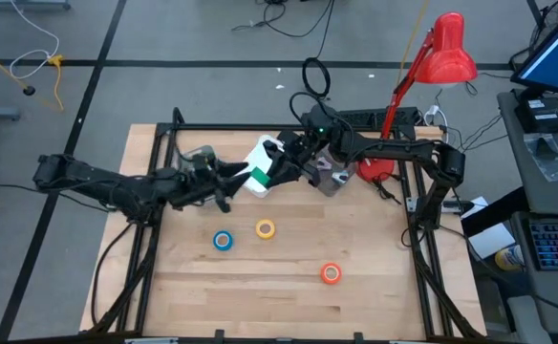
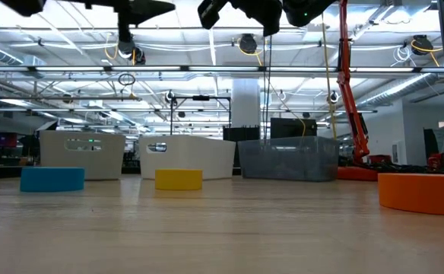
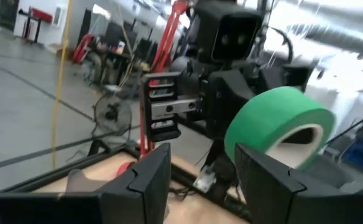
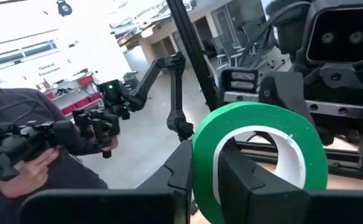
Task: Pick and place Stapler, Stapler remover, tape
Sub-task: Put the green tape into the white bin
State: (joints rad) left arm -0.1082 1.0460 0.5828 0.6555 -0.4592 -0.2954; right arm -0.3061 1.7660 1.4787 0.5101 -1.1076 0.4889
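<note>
My right gripper (image 1: 271, 172) is shut on the green tape roll (image 4: 256, 158), high above the table's far middle. The roll also shows in the high view (image 1: 257, 178). My left gripper (image 1: 233, 180) faces it from the left and is open. The roll (image 3: 278, 124) stands just past one of its fingertips (image 3: 262, 177); I cannot tell whether they touch. The blue (image 1: 223, 241), yellow (image 1: 266, 228) and orange (image 1: 331, 273) rolls lie flat on the wooden table. No stapler or stapler remover shows outside the bins. My right gripper holds the green roll by its wall (image 4: 212, 168), one finger (image 4: 247, 180) through the pale core and the other (image 4: 181, 171) outside. The fingers come level from the table's right. The roll stands on edge, lifted clear of the table.
Two white bins (image 2: 81, 154) (image 2: 188, 156) and a grey bin (image 2: 287, 158) stand along the far edge, below the grippers. A red desk lamp (image 1: 446, 53) stands at the far right. A person (image 4: 20, 149) shows in the room beyond. Bare wood lies around the three flat rolls.
</note>
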